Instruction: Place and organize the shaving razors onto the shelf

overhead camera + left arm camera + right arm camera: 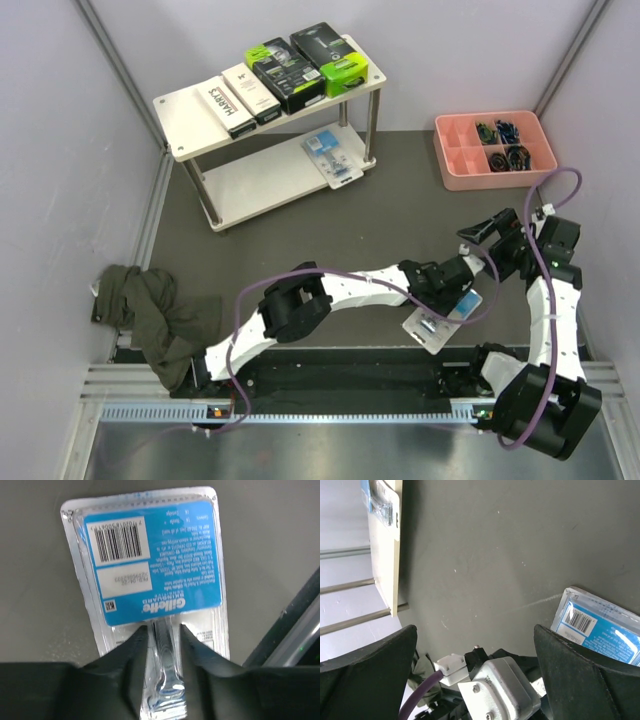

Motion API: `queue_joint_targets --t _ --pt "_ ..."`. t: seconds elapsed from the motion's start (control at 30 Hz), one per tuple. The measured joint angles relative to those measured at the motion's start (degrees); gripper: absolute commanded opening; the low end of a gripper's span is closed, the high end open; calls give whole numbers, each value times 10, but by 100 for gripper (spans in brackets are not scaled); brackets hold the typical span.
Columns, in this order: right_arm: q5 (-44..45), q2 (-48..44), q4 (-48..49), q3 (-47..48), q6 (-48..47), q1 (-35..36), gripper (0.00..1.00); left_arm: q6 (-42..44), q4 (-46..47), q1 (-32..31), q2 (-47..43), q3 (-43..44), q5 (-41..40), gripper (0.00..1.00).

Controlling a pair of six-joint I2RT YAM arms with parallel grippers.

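The shelf [185, 115] stands at the far left. Its top board holds two white Harry's boxes [225, 105] and two black and lime-green packs [283, 72]. Its lower board holds one blue-card blister pack [332, 157]. My left gripper [455, 298] reaches right and is closing on the second blister pack [440, 320]. In the left wrist view the gripper [161, 632] is closing around the clear handle bubble below the blue card [150, 565], barcode side up. My right gripper [492, 228] hovers open and empty just beyond it. The right wrist view [475, 630] shows this pack [600, 627] and the shelf [385, 555].
A pink compartment tray [460, 170] with small dark items stands at the far right. A green cloth [150, 310] lies at the near left. A dark rail [295, 635] runs along the table's near edge beside the second blister pack.
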Motion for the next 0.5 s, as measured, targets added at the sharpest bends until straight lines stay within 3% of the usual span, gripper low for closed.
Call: queue_joint_targets --t 0.13,0.3,0.5 --pt "-3 0 2 -2 0 -3 99 -7 -13 -5 14 22 -17 12" --pt "-11 1 1 -4 -2 -3 99 -9 -23 -12 14 24 -41 0" --pt "-16 2 -3 -6 -10 -3 99 -9 -8 -15 2 2 -62 0"
